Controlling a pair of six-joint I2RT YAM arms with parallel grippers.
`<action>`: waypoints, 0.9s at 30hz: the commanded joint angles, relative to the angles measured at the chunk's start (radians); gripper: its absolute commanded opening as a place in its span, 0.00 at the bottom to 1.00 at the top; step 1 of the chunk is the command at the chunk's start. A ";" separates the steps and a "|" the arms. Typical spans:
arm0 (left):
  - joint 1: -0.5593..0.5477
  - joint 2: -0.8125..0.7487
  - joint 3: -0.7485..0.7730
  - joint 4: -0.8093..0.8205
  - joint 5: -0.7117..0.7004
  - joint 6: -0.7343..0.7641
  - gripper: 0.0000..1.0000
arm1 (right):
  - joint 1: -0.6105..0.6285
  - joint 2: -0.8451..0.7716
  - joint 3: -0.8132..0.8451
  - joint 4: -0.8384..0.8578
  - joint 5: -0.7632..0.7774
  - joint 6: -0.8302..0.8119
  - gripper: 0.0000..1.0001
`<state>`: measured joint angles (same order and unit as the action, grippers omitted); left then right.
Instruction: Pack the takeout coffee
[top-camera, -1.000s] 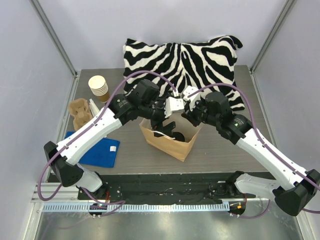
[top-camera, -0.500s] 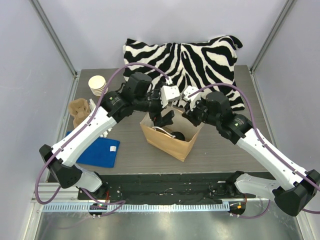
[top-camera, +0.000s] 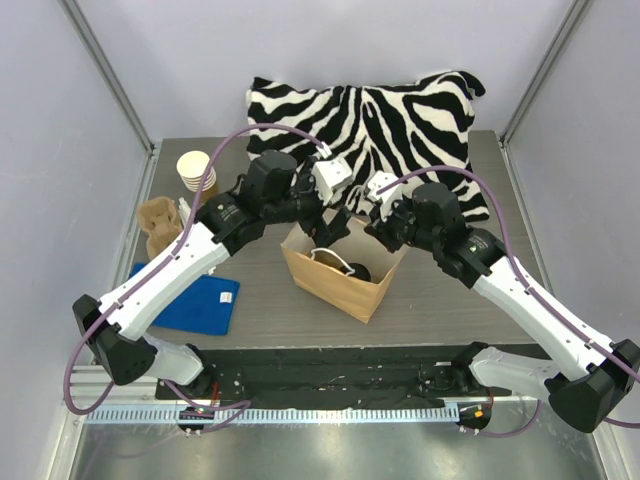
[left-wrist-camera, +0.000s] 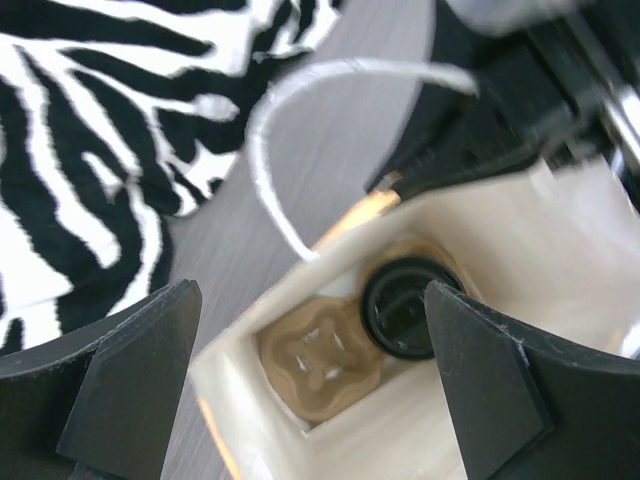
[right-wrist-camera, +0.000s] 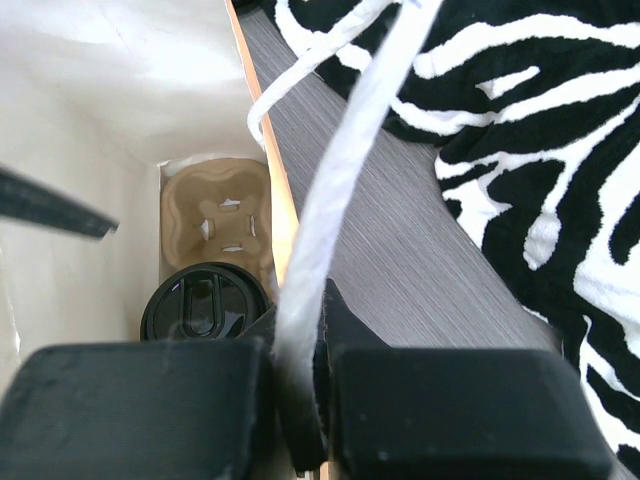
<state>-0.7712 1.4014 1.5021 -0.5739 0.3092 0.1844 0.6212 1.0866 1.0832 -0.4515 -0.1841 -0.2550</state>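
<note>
My left tool hangs fully spread and empty over the mouth of the paper bag. My right tool is pinched tight on the bag's white cord handle. Straight below the left tool, deep in the bag, the takeout coffee stands upright. Only its black lid shows, beside the empty well of a pulp carrier. I judge it light, thin-walled and easily crushed, the lid apt to pop, so any hold belongs gently around the paper body under the lid rim.
</note>
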 joint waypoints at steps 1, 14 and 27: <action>0.013 -0.016 0.056 0.129 -0.096 -0.101 1.00 | -0.012 -0.011 0.017 0.011 0.000 0.017 0.01; 0.211 0.188 0.401 -0.039 -0.211 -0.407 1.00 | -0.097 -0.005 0.053 -0.024 0.043 0.014 0.01; 0.554 0.153 0.284 -0.394 -0.209 -0.494 1.00 | -0.218 -0.024 0.067 -0.075 0.214 0.068 0.01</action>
<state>-0.3111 1.6085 1.8412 -0.8444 0.1192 -0.2634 0.4297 1.0889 1.1183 -0.5285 -0.0521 -0.2211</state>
